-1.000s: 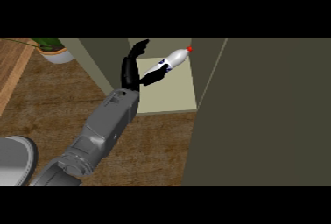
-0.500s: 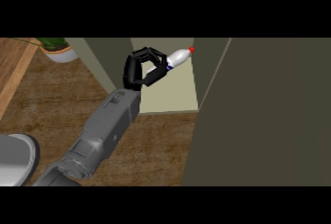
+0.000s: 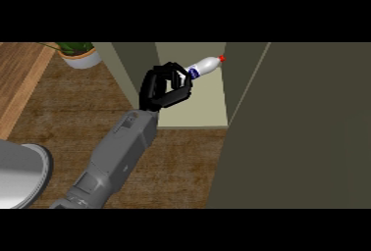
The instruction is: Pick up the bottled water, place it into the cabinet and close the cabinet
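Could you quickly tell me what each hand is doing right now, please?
Left hand: shut but empty, beside the water bottle, over the cabinet shelf.
Right hand: not in view.

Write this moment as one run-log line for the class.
stage: placing | left hand: shut, empty, beside bottled water | bottle: lying on shelf, red cap toward cabinet interior | cabinet door: open | right hand: not in view

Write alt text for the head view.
A black hand on a grey forearm is curled up empty beside a bottled water lying on the pale cabinet shelf. A potted plant sits at the upper left, above the brown counter.
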Robot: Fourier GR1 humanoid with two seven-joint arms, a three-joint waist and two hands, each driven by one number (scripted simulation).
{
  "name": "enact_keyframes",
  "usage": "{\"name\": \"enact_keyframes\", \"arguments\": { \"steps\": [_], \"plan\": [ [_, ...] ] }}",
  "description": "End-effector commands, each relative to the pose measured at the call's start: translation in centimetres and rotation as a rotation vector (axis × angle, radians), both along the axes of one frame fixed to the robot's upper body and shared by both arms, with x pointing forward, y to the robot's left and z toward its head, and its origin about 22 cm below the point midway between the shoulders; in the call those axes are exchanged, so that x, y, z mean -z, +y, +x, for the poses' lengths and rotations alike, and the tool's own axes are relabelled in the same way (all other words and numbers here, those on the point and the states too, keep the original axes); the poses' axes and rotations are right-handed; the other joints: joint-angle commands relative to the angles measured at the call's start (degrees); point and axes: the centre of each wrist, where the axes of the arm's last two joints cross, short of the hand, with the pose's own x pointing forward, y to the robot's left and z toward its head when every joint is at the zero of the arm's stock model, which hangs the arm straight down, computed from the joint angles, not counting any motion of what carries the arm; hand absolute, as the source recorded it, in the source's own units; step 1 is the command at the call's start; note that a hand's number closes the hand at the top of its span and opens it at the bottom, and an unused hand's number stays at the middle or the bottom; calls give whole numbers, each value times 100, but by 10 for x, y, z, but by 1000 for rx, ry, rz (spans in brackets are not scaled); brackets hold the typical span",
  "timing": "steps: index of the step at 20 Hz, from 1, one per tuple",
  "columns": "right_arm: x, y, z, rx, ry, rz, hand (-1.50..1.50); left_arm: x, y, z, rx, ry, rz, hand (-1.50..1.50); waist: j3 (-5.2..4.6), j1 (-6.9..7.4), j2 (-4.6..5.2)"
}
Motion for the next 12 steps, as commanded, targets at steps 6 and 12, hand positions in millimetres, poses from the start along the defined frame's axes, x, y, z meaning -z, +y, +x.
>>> {"name": "enact_keyframes", "arguments": {
  "steps": [6,12],
  "plan": [
    [-12,-7,-12,5,-38,-38,-150,18,28,-52,27,19,-137,150,7,267,-68],
    [-19,-12,-13,-27,-35,-74,150,20,30,-118,39,39,-168,150,8,297,-63]
  ]
}}
